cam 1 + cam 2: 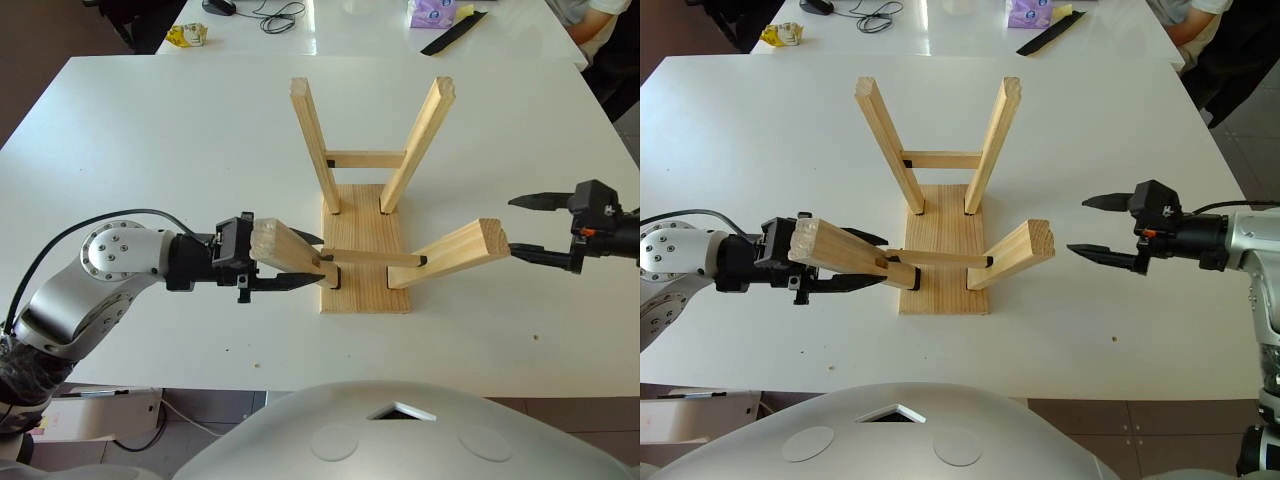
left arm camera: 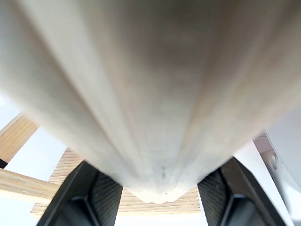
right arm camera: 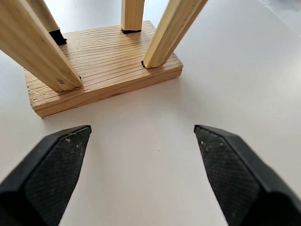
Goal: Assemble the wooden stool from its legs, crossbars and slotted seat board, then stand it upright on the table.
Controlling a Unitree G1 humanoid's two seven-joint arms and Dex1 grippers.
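Note:
The stool lies upside down, its slotted seat board [image 1: 365,292] flat on the white table [image 1: 150,150]. Two far legs [image 1: 315,140] [image 1: 420,140] stand up, joined by a crossbar [image 1: 365,159]. The near pair leans outward, linked by a second crossbar [image 1: 375,258]. My left gripper [image 1: 318,260] is shut on the near left leg [image 1: 285,250]; in the left wrist view that leg [image 2: 150,94] sits between the black fingers [image 2: 89,197]. My right gripper [image 1: 1077,225] hangs open, just right of the near right leg [image 1: 1015,252] and not touching it. Its wrist view shows the fingertips [image 3: 70,141] spread wide before the board [image 3: 103,61].
Behind stands a second white table with cables [image 1: 275,15], a yellow object [image 1: 187,35], a purple packet [image 1: 432,12] and a black strap [image 1: 455,32]. Bare tabletop spreads left and right of the stool. The table's front edge [image 1: 300,385] runs close below the board.

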